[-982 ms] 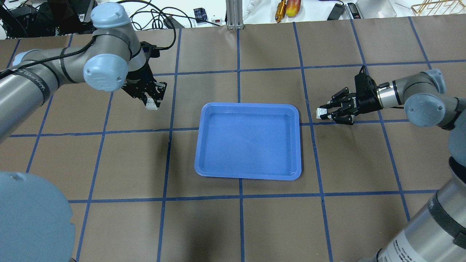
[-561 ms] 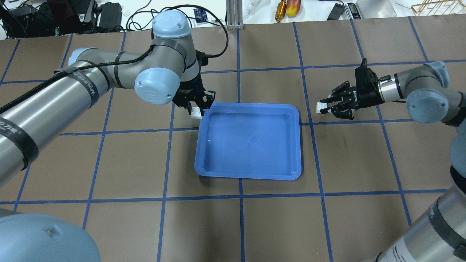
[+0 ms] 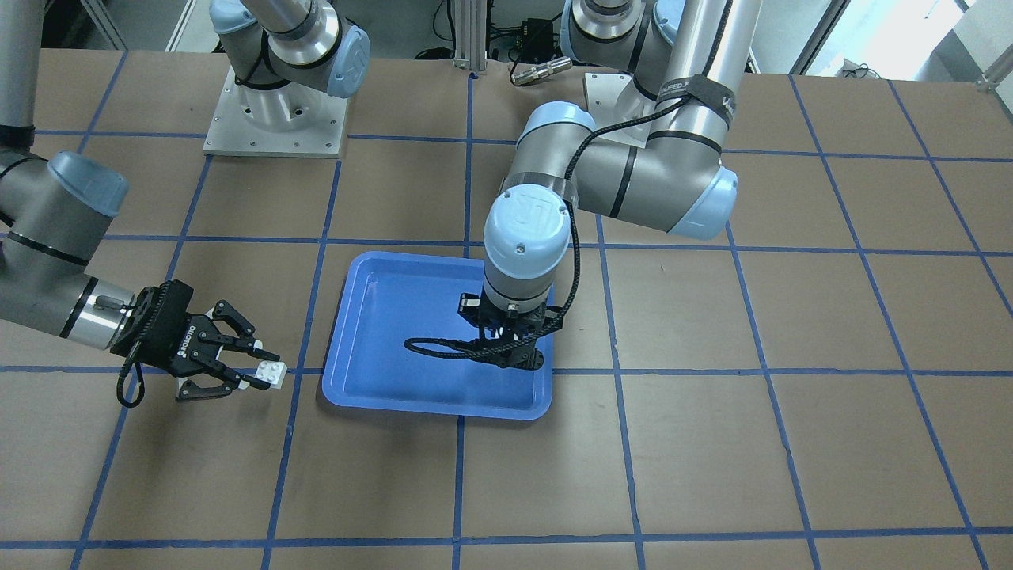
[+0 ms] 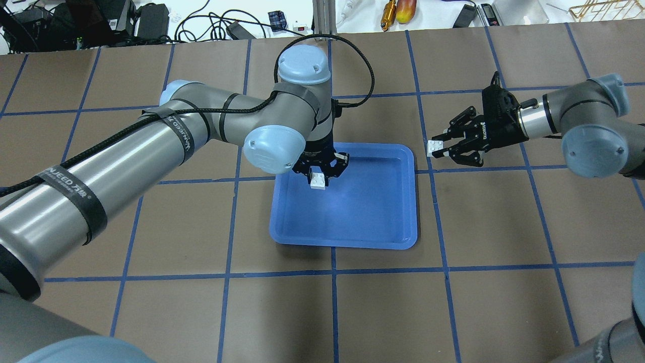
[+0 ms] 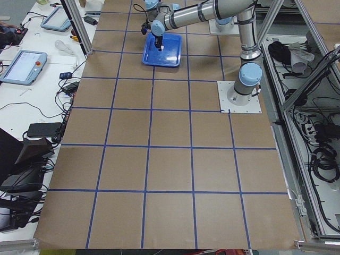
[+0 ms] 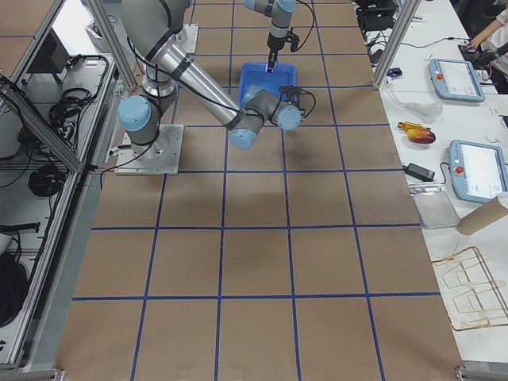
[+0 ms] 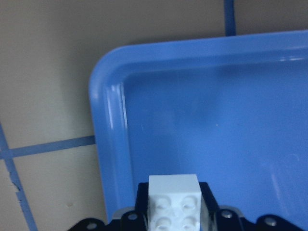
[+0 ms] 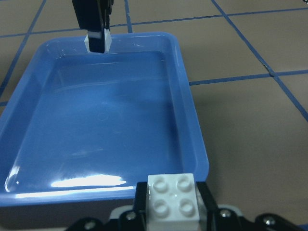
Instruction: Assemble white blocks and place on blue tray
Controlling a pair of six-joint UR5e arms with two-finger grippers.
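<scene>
The blue tray (image 4: 352,243) lies at the table's middle. My left gripper (image 4: 318,174) points down over the tray's far left part, shut on a white block (image 4: 317,180) held above the tray floor. The left wrist view shows this block (image 7: 174,202) between the jaws, over the tray's corner (image 7: 103,120). My right gripper (image 4: 437,148) slants downward, just right of the tray, shut on the other white block (image 4: 435,147), studs up. The right wrist view shows that block (image 8: 172,195) before the tray's rim (image 8: 192,120). The front view shows the right gripper (image 3: 257,370) and its block (image 3: 269,374).
Cables and tools (image 4: 395,12) lie beyond the table's far edge. The arms' base plates (image 3: 273,119) stand at the robot's side of the table. Blue tape lines (image 4: 332,302) cross the brown tabletop.
My left arm has swung right with its block, from left of the tray to over the tray. My right gripper has shifted slightly toward the tray and farther back, still holding its block.
</scene>
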